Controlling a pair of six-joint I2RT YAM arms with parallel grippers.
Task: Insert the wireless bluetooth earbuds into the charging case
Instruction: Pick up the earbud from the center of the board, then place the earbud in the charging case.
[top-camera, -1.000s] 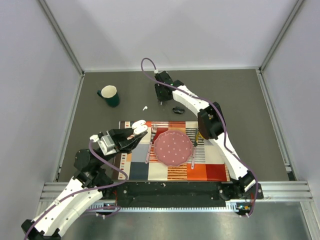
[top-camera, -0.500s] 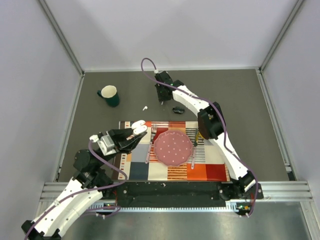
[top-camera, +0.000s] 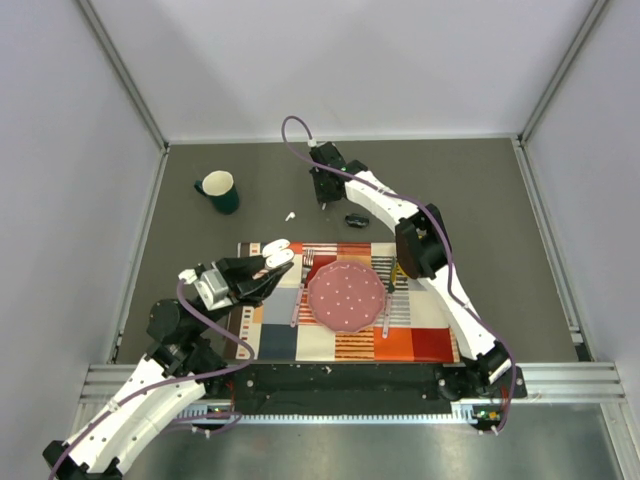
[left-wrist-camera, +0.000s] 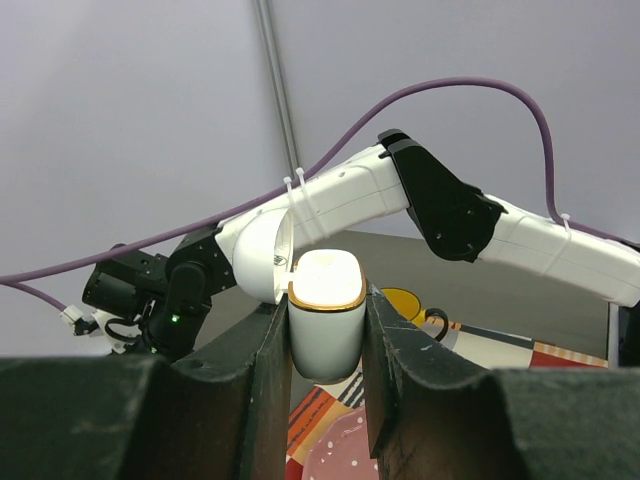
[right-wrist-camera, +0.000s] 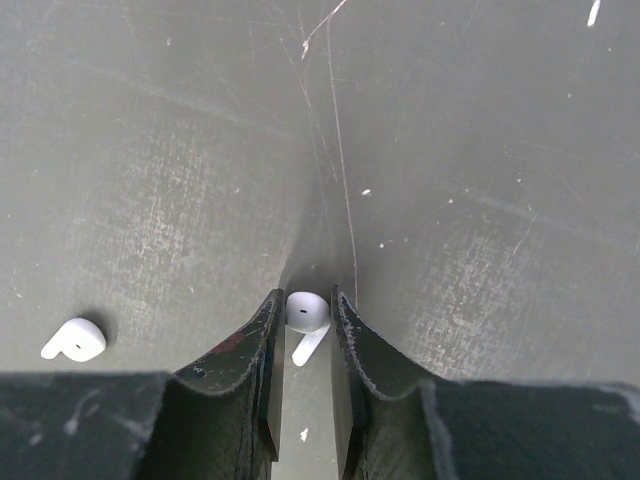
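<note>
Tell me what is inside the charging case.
The charging case shows only its orange-rimmed top, lid up; the sockets are hidden. One earbud sits between the right gripper's fingers, the other earbud nearby on the table.

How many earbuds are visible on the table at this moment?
2. One earbud lies between the fingers of the right gripper; the other earbud lies apart, at the left of the right wrist view. None seems hidden.
</note>
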